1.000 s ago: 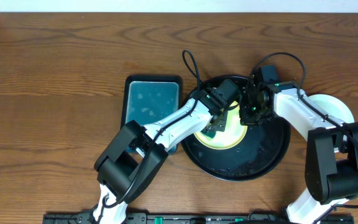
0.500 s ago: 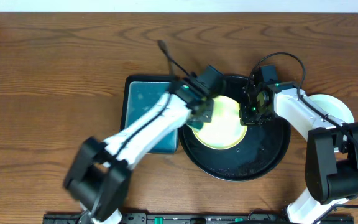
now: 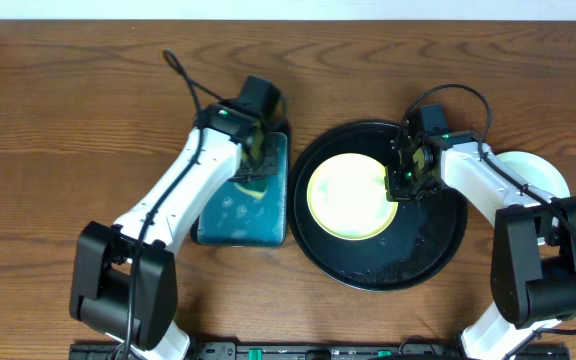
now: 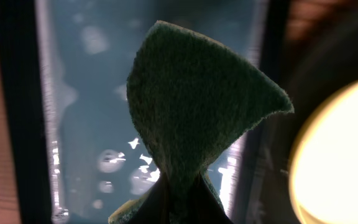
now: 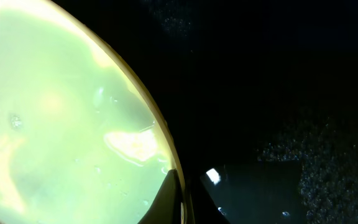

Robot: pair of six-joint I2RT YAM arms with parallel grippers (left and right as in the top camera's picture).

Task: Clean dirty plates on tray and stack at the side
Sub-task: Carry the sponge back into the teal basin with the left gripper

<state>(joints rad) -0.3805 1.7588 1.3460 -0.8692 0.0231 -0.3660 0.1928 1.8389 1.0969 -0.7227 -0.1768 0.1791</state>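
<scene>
Firmly, right tool (image 3: 395, 184) on plate (image 3: 346, 196) rim

A brown wooden table (image 3: 88, 100) with visible grain carries three things directly. A rectangular, black-rimmed dish (image 3: 230, 215) of teal water sits left of centre. Just beside it on the right lies the large round black tray (image 3: 428, 250). A white plate (image 3: 543, 172) rests at the tray's right side, partly hidden by an arm.

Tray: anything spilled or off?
The tray floor shows wet speckles lower right of the yellow plate in the overhead view. The sponge hangs pinched and folded in the left pincer over the teal dish. Nothing damaged.
</scene>
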